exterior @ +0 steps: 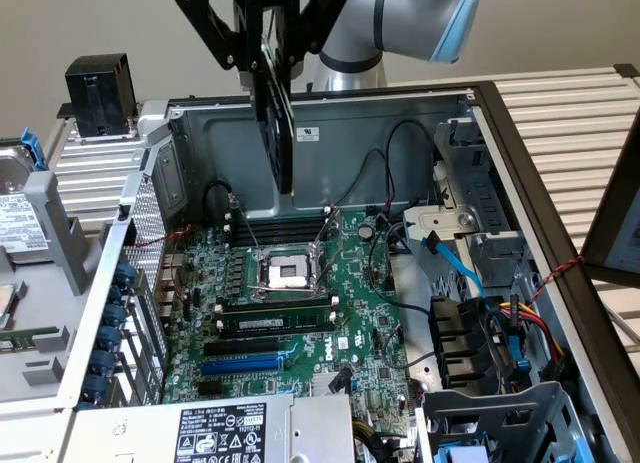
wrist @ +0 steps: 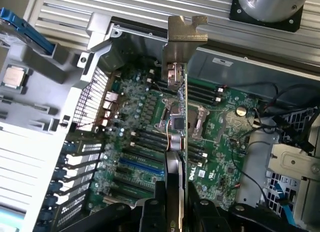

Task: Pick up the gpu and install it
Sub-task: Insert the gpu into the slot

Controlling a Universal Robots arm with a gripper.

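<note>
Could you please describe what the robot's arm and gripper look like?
The arm is a smooth silver-grey tube with a rounded joint and a light blue end cap. The gripper is matt black, built of angular linked bars.

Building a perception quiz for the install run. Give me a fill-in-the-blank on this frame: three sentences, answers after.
1. The gripper is shut on the ____.
2. The gpu hangs ____ the motherboard, not seated in any slot.
3. The one brightly coloured slot on the motherboard is ____.

Missing words: gpu; above; blue.
</note>
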